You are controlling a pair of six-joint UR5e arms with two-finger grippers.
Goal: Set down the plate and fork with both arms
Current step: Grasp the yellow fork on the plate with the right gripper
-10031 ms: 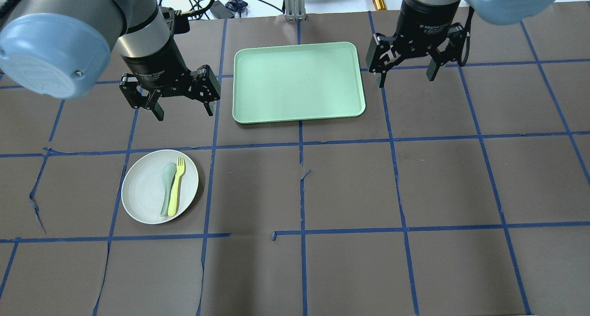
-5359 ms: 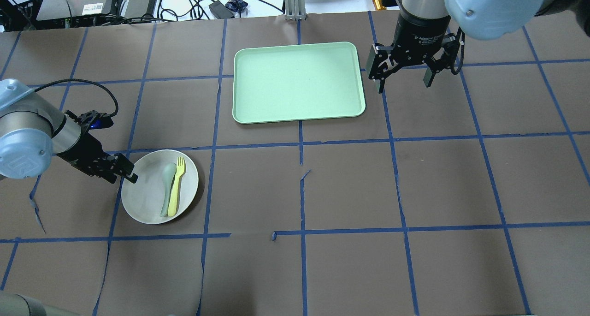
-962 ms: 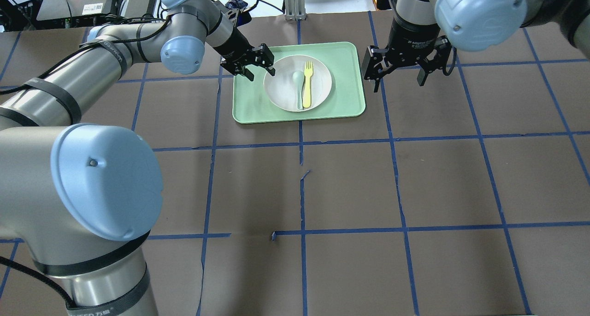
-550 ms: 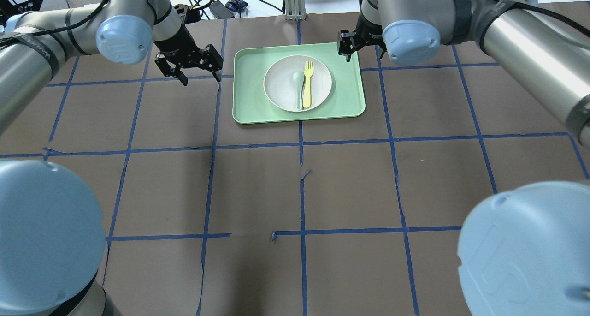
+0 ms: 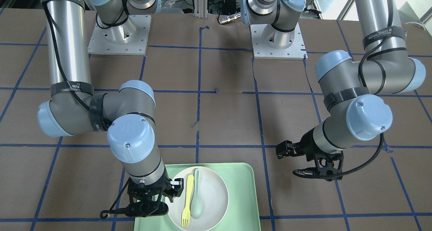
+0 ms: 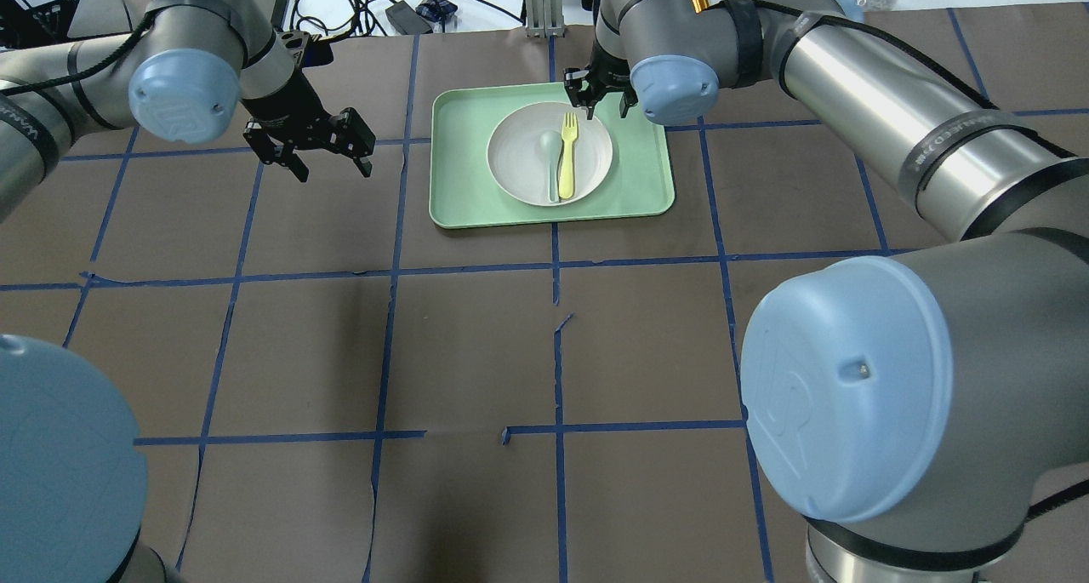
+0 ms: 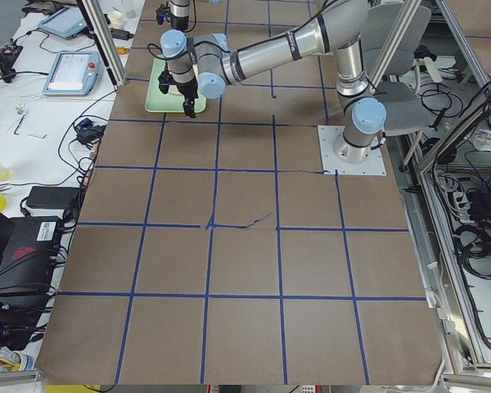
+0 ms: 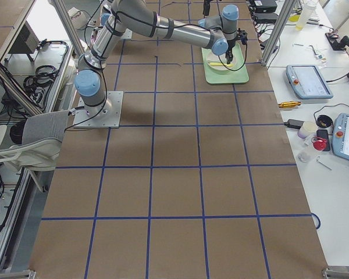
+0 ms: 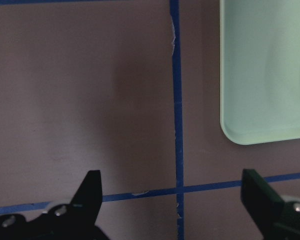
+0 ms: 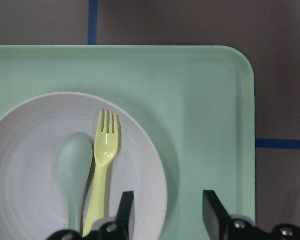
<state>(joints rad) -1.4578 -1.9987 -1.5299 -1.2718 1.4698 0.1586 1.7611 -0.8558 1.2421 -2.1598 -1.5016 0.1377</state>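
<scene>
The white plate (image 6: 519, 153) sits on the mint-green tray (image 6: 459, 191). The pale-yellow fork (image 6: 567, 157) lies in it beside a grey-green spoon (image 6: 551, 159). My right gripper (image 6: 605, 106) is half open and empty. It hovers over the plate's far rim by the fork's tines. In the right wrist view the right gripper (image 10: 169, 212) frames the plate's (image 10: 30, 150) right rim, and the fork (image 10: 104, 170) is just left of it. My left gripper (image 6: 333, 162) is open and empty over bare table left of the tray. It also shows in the left wrist view (image 9: 173, 200).
The tray's corner (image 9: 260, 100) shows at the upper right of the left wrist view. The brown table has blue tape lines (image 6: 557, 264). Cables and boxes (image 6: 374, 8) lie beyond its far edge. The arms' large elbows fill the overhead view's lower corners.
The plate, with fork and spoon, went from the table's front left onto the tray. In the last half second my left gripper drew further left and my right gripper moved over the plate's far rim.
</scene>
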